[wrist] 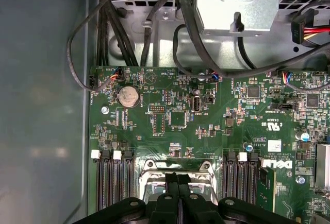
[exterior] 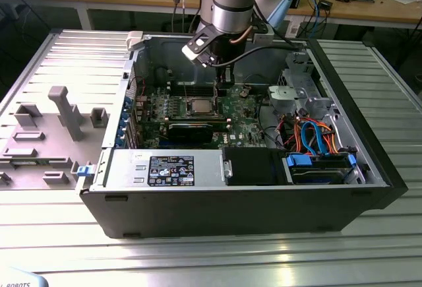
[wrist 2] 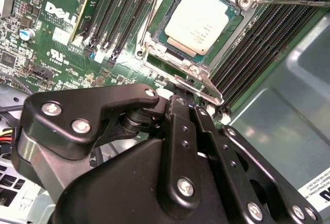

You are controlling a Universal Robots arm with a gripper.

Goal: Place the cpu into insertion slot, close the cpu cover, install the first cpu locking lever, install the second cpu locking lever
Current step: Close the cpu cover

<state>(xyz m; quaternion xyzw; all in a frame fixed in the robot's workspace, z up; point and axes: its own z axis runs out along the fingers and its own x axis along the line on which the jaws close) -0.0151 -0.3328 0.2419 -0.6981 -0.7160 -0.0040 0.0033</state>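
My gripper [exterior: 223, 90], fingers together, sits at one o'clock of the seated chip [exterior: 201, 107] in the exterior view; I would press the lever [wrist 2: 206, 87] down slowly and squarely.

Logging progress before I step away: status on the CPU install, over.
Gripper shut, down at the insertion slot's edge. Cpu seated, cpu cover still open beside it. Thin lever wire beside it; latched or not, cannot tell.

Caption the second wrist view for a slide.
Shut gripper beside the cpu, with its silver cpu cover open.
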